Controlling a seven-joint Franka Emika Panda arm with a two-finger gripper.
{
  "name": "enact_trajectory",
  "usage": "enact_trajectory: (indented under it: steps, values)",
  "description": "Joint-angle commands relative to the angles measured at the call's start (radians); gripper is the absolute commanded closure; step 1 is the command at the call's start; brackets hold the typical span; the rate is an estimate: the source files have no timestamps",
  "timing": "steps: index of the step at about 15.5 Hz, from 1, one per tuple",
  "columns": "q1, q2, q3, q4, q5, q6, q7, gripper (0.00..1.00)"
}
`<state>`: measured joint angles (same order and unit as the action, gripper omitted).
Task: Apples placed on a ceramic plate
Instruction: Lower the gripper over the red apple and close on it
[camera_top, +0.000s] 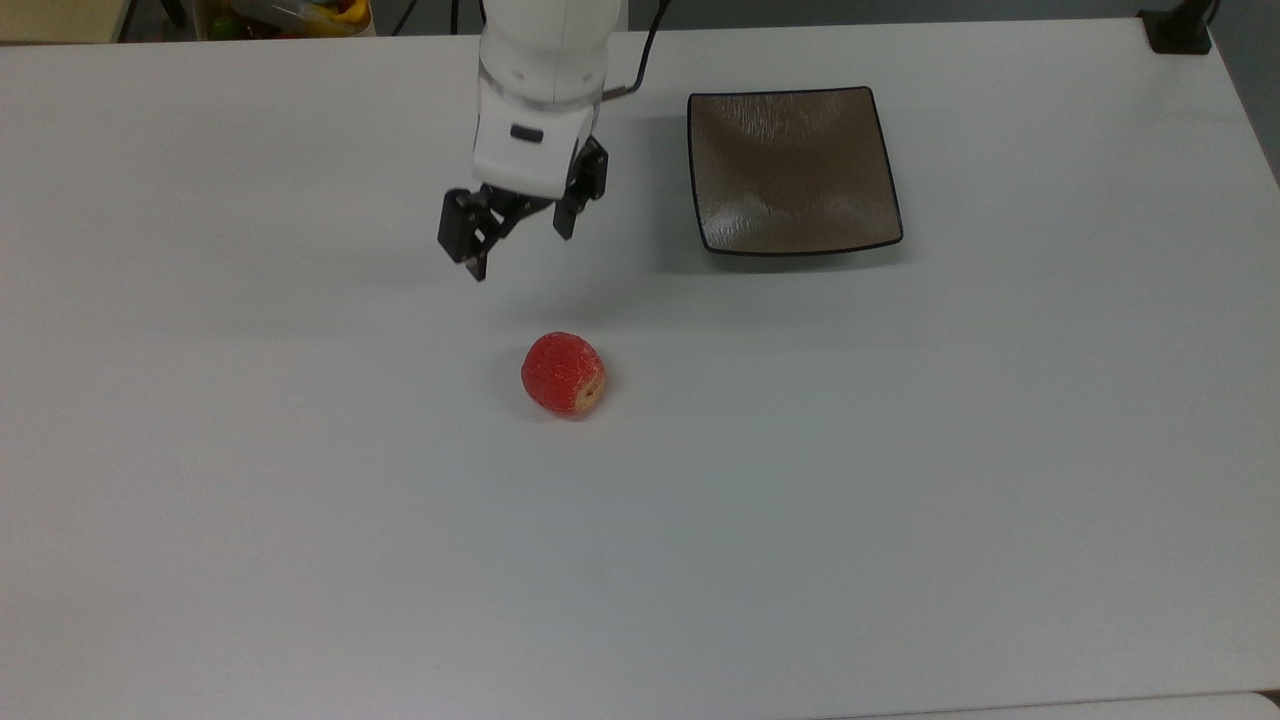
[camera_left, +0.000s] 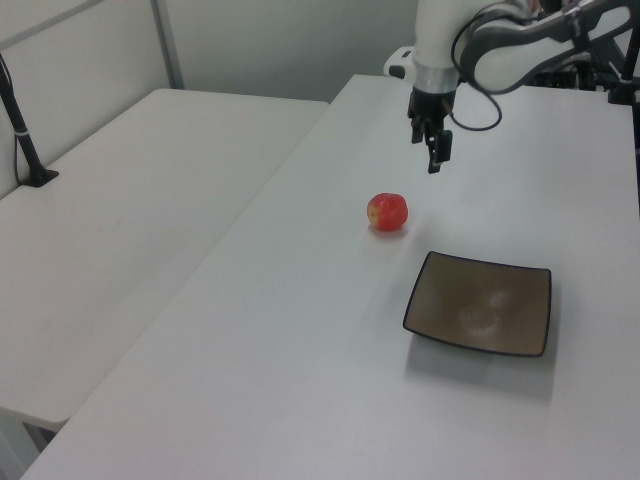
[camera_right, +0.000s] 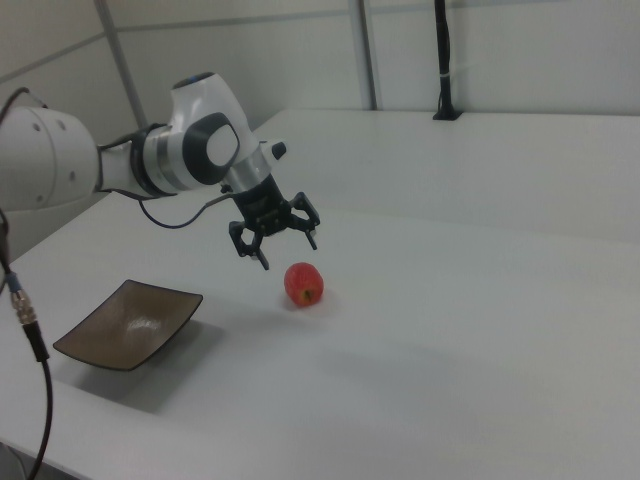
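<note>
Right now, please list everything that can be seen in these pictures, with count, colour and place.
apple: one, red with a yellowish patch, on the table, apart from the plate
ceramic plate: one, square, brown-grey with black rim, empty, toward the top view's upper right
table: one, white, bearing apple and plate
second table: one, white, at the left view's left
black post: one, at the table's far edge in the right view
gripper: one, black on a white arm, open, above the table short of the apple

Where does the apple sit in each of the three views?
Top view: apple just left of centre, below the claw.
Left view: right of centre, above the plate's top-left corner.
Right view: near centre, right of the plate.
Shared landmark: the square brown plate, lying apart from the apple.
</note>
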<state>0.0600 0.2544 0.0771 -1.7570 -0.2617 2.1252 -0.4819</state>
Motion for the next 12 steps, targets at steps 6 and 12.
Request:
enact_trajectory:
  steps: [6, 12]
  values:
    - [0.011, 0.190, -0.007, 0.155, -0.085, 0.064, -0.017, 0.00]
    - [0.018, 0.200, 0.010, 0.154, -0.085, 0.064, -0.015, 0.00]
